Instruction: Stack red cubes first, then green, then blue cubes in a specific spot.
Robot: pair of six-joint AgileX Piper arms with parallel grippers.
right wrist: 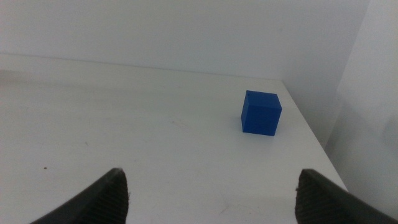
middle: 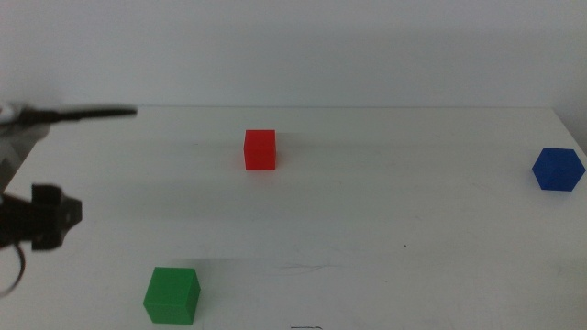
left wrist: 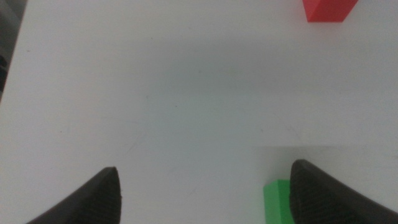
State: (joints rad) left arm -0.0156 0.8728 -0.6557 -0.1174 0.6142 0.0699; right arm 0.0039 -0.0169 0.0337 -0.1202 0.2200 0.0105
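Middle view is showing a white tabletop [middle: 385, 211] with three cubes sitting far apart from each other. The red cube [middle: 260, 149] is sitting near the middle, toward the far side. The green cube [middle: 171, 295] is sitting close to the near edge, left of the middle. The blue cube [middle: 558, 169] is sitting way over by the right edge. No cube is touching another one, and none is sitting on top of another. Part of the left arm [middle: 38, 216] is poking in at the left side, with a thin dark rod above it. Nothing is being held there.

Left wrist view is looking down at the tabletop. The left tool [left wrist: 205, 186] is hanging above it with its two dark jaws spread wide apart, and nothing is sitting between them. The green cube [left wrist: 277, 200] is peeking out right beside one jaw, partly hidden by it. The red cube [left wrist: 329, 9] is showing at the edge of the picture, well apart from the tool.

Right wrist view is looking across the tabletop toward a pale wall. The right tool [right wrist: 211, 193] is hanging with its two dark jaws spread wide apart too, and it is gripping nothing. The blue cube [right wrist: 260, 112] is sitting flat ahead of the tool, near the tabletop's corner and well apart from the jaws.
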